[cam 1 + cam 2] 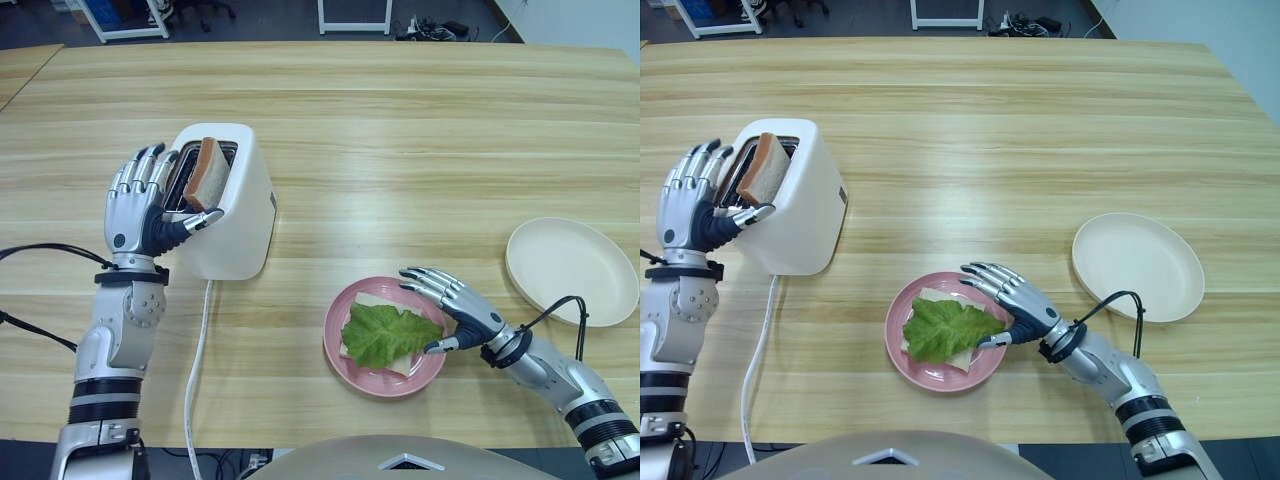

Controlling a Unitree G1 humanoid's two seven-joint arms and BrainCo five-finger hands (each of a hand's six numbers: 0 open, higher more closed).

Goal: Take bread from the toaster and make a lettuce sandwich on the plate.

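Toaster (228, 205) stands toward the left edge of the bench (400, 130), with its cord (200, 350) trailing to the near edge. One bread slice (207, 172) is seen leaning out of the slot.

Left robot hand (145, 205) is held against the toaster's left side, fingers extended upright and thumb just under the slice. Nothing is gripped.

Pink plate (335, 345) lies by the near edge, with a bottom slice (373, 299) on it and a lettuce leaf (388, 333) laid on top.

Right robot hand (450, 305) is spread open at the plate's right rim, thumb tip at the leaf, nothing held.

Cream plate (570, 268) sits near the right edge.

Risks, as judged:
- A shallow pinch could let the slice slip back into the slot or fall onto the bench.
- The toaster could be dragged or tipped if the slice catches.
- The leaf could be pushed off-centre by the right thumb.
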